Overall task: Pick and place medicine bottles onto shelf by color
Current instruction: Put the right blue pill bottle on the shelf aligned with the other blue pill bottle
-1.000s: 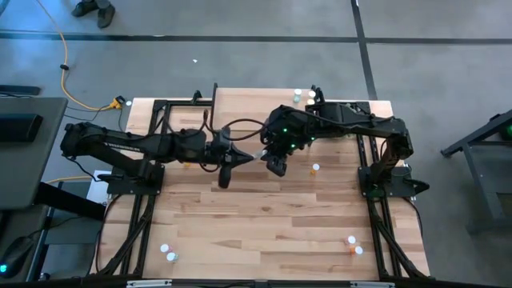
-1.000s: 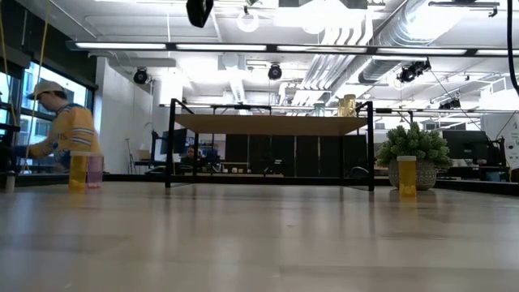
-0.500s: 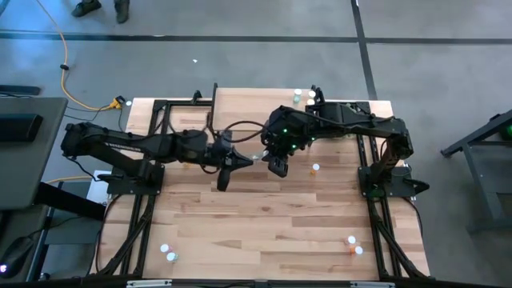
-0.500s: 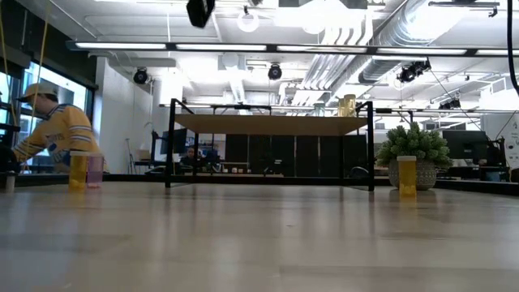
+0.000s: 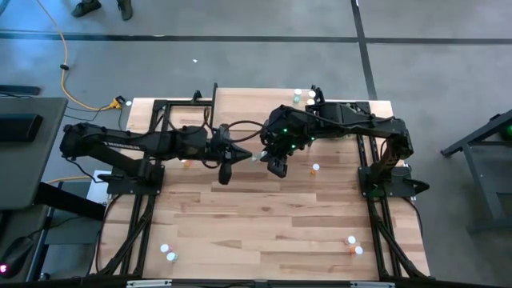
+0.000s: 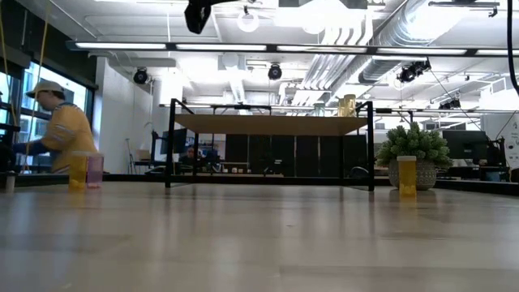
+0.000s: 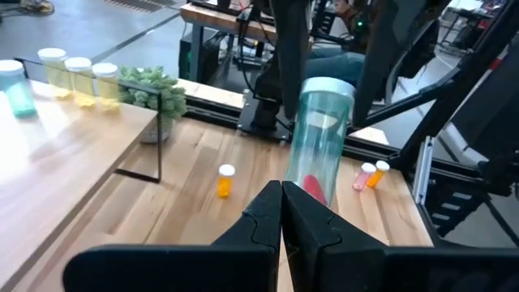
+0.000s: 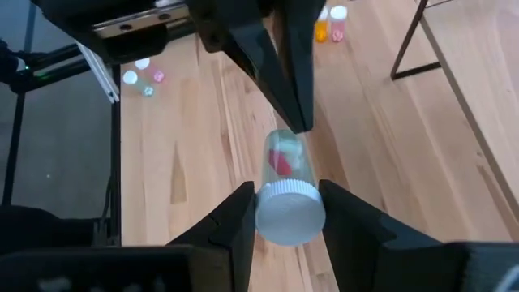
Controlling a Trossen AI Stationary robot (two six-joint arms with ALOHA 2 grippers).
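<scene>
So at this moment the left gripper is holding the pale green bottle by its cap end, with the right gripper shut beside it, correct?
Not quite: the arms are swapped. The right gripper is holding the pale green bottle by its cap end, as the right wrist view shows. The left gripper is the one that is shut, with nothing between its fingers, its tips right beside the bottle, as the left wrist view shows.

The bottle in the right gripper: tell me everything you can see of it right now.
The bottle is a clear, pale blue-green cylinder with a white ribbed cap and something red inside. The right gripper holds it at the cap end, a finger on each side, lifted above the wooden table. The shut left gripper has its fingertips right at the bottle's far end; actual contact can't be confirmed.
</scene>
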